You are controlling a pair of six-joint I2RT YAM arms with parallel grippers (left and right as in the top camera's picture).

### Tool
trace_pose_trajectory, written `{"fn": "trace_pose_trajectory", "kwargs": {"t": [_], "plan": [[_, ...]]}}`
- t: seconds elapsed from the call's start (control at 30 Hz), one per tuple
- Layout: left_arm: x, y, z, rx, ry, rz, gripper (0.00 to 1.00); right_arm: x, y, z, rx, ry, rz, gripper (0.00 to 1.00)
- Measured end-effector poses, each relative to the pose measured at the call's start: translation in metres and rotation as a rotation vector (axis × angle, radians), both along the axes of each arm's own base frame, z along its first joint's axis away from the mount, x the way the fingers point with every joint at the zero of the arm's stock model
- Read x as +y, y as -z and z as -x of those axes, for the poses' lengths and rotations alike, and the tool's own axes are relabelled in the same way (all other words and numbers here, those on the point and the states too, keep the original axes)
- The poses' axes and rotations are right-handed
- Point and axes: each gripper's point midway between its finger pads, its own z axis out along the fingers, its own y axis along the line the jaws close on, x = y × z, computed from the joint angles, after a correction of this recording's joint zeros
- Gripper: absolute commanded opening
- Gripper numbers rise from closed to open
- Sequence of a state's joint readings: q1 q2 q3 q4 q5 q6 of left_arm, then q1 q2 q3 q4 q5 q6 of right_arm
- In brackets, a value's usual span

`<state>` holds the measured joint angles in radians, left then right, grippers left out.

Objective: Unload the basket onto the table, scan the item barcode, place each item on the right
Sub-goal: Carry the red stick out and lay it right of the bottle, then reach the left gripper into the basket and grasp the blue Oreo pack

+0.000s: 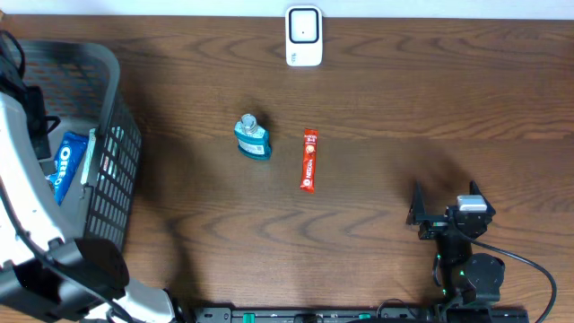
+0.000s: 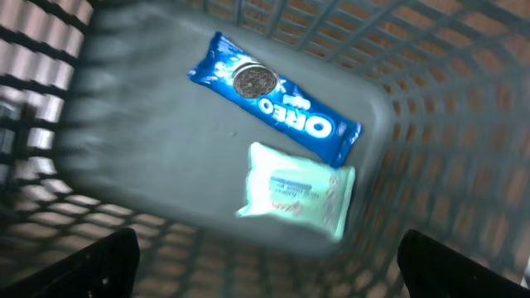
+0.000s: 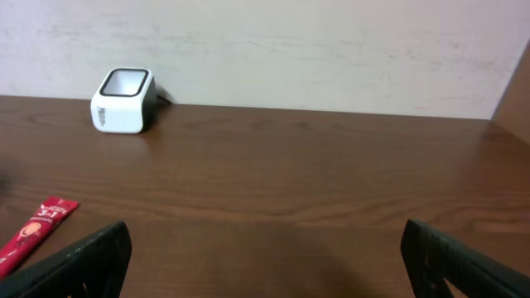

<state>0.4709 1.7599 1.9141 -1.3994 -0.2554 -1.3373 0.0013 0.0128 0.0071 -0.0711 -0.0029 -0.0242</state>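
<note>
My left gripper (image 2: 267,271) hangs open over the inside of the grey basket (image 2: 149,165), with nothing between its fingers. Under it lie a blue Oreo pack (image 2: 273,95) and a pale mint packet (image 2: 298,192); the view is blurred. In the overhead view the Oreo pack (image 1: 68,164) shows in the basket (image 1: 108,85) at the far left. The white barcode scanner (image 1: 303,36) stands at the table's back edge. A teal bottle (image 1: 253,136) and a red sachet (image 1: 308,160) lie mid-table. My right gripper (image 1: 446,208) sits open at the front right, empty, facing the scanner (image 3: 124,99).
The left arm's white body (image 1: 18,206) leans over the basket's near side. A pale wall runs behind the table in the right wrist view. The red sachet (image 3: 33,232) shows at that view's lower left edge.
</note>
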Motion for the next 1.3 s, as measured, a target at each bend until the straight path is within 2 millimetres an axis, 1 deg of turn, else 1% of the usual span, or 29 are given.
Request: {"fn": "trace_pose_trajectory", "kwargs": {"t": [0.03,0.2,0.3,0.37,0.53,0.77,1.07,1.1,1.13,1.17,1.27,1.3], "plan": [[0.003,0.007,-0.003,-0.006,-0.011,-0.001,1.0,0.0,0.0,0.0,0.0,0.0,0.0,0.99],[0.018,0.056,-0.027,-0.022,-0.076,-0.002,1.0,0.0,0.0,0.0,0.0,0.0,0.0,0.99],[0.024,0.082,-0.036,-0.004,-0.096,-0.001,1.0,0.0,0.0,0.0,0.0,0.0,0.0,0.99],[0.027,0.099,-0.038,0.021,-0.116,0.011,1.0,0.0,0.0,0.0,0.0,0.0,0.0,0.99],[0.036,0.135,-0.034,0.083,-0.212,0.034,1.0,0.0,0.0,0.0,0.0,0.0,0.0,0.99],[0.046,0.166,-0.025,0.122,-0.326,0.054,1.0,0.0,0.0,0.0,0.0,0.0,0.0,0.99],[0.049,0.196,-0.018,0.196,-0.376,0.051,0.99,0.0,0.0,0.0,0.0,0.0,0.0,0.99],[0.049,0.198,-0.016,0.207,-0.379,0.045,0.94,0.0,0.0,0.0,0.0,0.0,0.0,0.99],[0.049,0.198,-0.013,0.219,-0.383,0.041,0.81,0.0,0.0,0.0,0.0,0.0,0.0,0.99],[0.049,0.198,-0.011,0.231,-0.382,0.039,0.7,0.0,0.0,0.0,0.0,0.0,0.0,0.99],[0.046,0.197,-0.001,0.287,-0.375,0.038,0.46,0.0,0.0,0.0,0.0,0.0,0.0,0.99],[0.046,0.197,0.001,0.303,-0.358,0.04,0.34,0.0,0.0,0.0,0.0,0.0,0.0,0.99]]}}
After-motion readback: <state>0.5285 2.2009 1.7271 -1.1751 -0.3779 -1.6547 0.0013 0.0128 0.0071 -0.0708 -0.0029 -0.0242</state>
